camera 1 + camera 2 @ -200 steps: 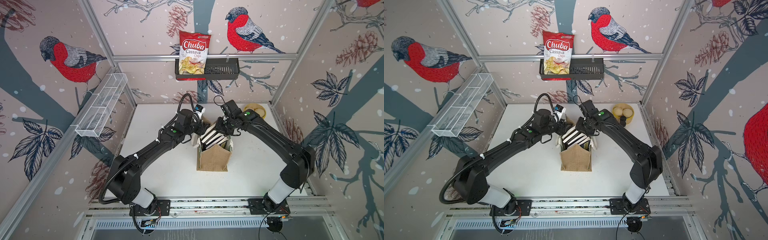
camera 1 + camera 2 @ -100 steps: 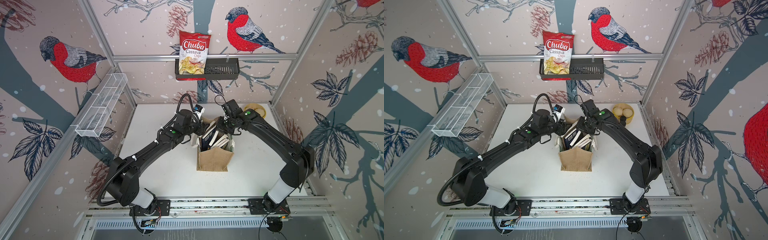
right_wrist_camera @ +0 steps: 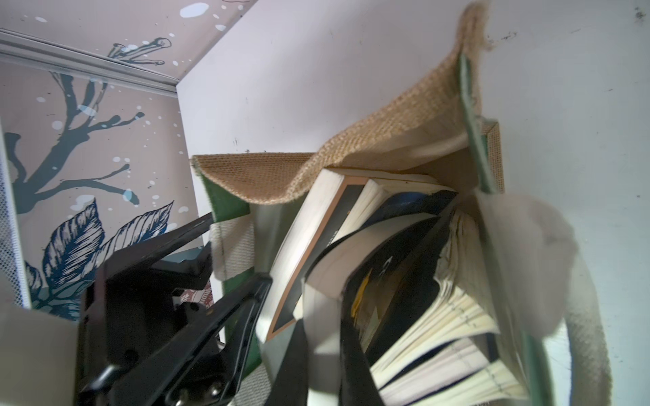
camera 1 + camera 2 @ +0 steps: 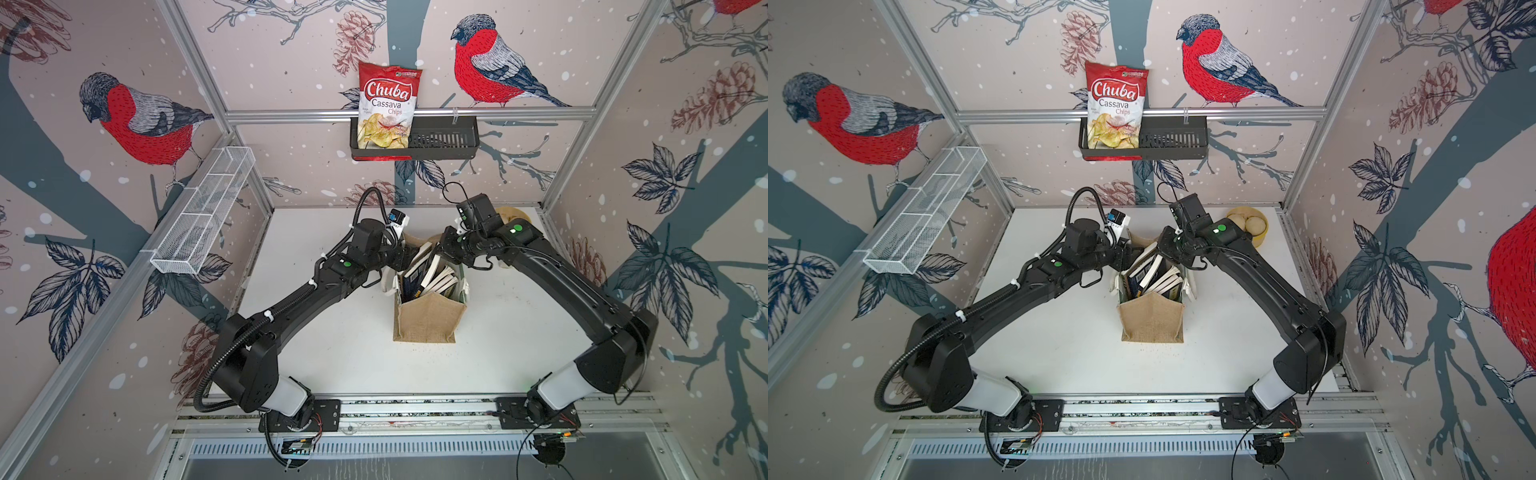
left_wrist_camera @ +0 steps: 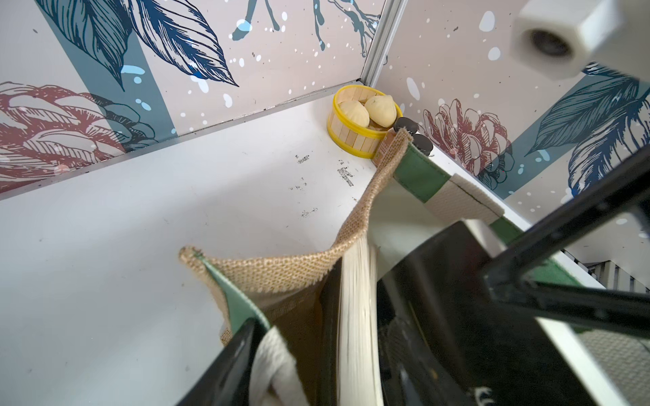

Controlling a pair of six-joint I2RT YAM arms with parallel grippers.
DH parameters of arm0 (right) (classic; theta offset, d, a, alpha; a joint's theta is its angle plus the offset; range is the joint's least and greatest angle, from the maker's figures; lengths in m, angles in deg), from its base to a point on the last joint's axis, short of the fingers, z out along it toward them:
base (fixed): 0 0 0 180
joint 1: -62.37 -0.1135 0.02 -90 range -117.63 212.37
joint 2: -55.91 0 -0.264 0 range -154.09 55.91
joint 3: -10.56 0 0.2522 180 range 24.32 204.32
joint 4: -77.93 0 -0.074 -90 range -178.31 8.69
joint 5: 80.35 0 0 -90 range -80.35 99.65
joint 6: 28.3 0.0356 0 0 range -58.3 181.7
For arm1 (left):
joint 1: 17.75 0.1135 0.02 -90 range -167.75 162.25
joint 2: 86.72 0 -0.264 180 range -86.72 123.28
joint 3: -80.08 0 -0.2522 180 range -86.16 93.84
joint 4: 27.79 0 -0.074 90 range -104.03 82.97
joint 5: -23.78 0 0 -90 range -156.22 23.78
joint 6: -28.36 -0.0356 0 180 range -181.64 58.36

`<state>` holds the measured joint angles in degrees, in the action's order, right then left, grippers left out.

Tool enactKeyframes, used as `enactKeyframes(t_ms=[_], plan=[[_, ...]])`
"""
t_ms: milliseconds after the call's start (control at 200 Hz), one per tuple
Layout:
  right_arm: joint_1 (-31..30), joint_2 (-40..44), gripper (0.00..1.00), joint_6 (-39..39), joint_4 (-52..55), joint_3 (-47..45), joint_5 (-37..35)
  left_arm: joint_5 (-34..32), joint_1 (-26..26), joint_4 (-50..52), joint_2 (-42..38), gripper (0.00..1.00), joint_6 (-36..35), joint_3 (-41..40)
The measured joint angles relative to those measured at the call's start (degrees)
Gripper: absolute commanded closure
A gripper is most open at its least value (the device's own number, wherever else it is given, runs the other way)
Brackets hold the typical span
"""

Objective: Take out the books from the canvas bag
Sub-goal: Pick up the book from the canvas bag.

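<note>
The canvas bag stands mid-table, tan burlap with green sides, its mouth open. Several books lean fanned inside it. My right gripper reaches in from the back right and is shut on one book with cream pages and a black cover. My left gripper sits at the bag's left rim. Its outer finger presses the green wall and white handle. Its inner finger is hidden beside a black-covered book.
A yellow-rimmed wooden bowl of dumplings stands in the back right corner, close behind the right arm. A chips bag sits in a black wall basket. A white wire shelf hangs on the left wall.
My right jaws closed onto a book. The books shifted from a tight leaning stack to a looser fan with dark covers showing. The left arm stayed at the bag's rim.
</note>
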<state>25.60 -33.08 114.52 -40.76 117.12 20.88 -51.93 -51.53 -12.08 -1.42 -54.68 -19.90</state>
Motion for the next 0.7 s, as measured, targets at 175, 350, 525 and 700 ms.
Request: enactKeyframes(t_ms=[175,350,525,700], plan=[[0.0,2.3,1.0,0.0,-0.8,2.5,0.0,-0.8,0.0,-0.2,-0.1,0.4,0.0,-0.3],[0.0,5.6,1.0,0.0,-1.2,3.6,-0.7,-1.1,0.0,-0.3,-0.1,0.4,-0.1,-0.5],[0.0,9.3,1.0,0.0,-2.1,3.5,-2.5,-1.3,0.0,-0.4,-0.4,0.41,-0.2,-0.7],[0.0,14.7,1.0,0.0,-6.1,0.6,-5.0,-1.3,0.0,-0.4,-0.5,0.41,-0.1,-1.1]])
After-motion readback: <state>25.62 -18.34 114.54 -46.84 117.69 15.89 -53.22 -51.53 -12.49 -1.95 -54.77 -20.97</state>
